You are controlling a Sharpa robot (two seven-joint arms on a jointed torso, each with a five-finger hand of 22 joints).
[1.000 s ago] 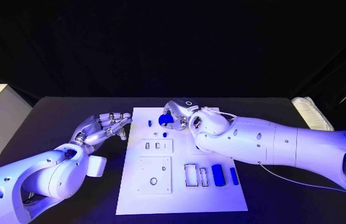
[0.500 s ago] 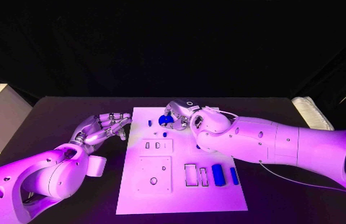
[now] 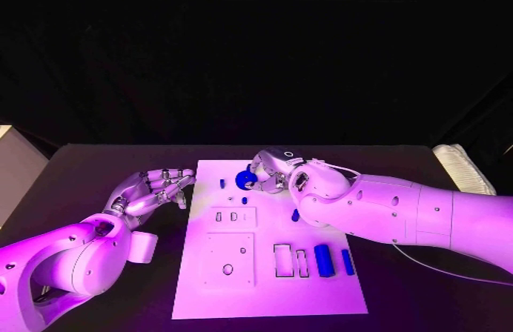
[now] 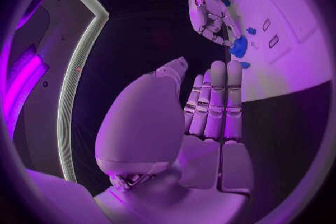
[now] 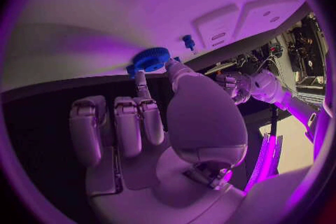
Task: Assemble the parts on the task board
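The wide black table (image 3: pixel 96 169) carries a flat white rectangular task board (image 3: pixel 267 291) in its middle, running from the near edge toward the far side, with shallow rectangular recesses and small round holes cut into its face. The robot's right arm reaches across the board's right half so that its silver right hand (image 3: pixel 275 170) sits over the far end, where a small blue toothed wheel, a gear-like plastic part (image 3: pixel 246 177), sits between thumb and a fingertip while the other fingers stand apart; the wrist camera shows the gear (image 5: pixel 150 59) resting on the white surface, edge ridged, hub dark, seemingly already set down there as the hand draws away. The silver left hand (image 3: pixel 153 189) rests off the board's left edge over the table, fingers straight and side by side, holding nothing, most likely kept clear so the other arm can work. Two blue oblong pieces (image 3: pixel 324 259) lie by the slots near the board's right side, and small blue pegs (image 3: pixel 244 199) stand just nearer than the gear.
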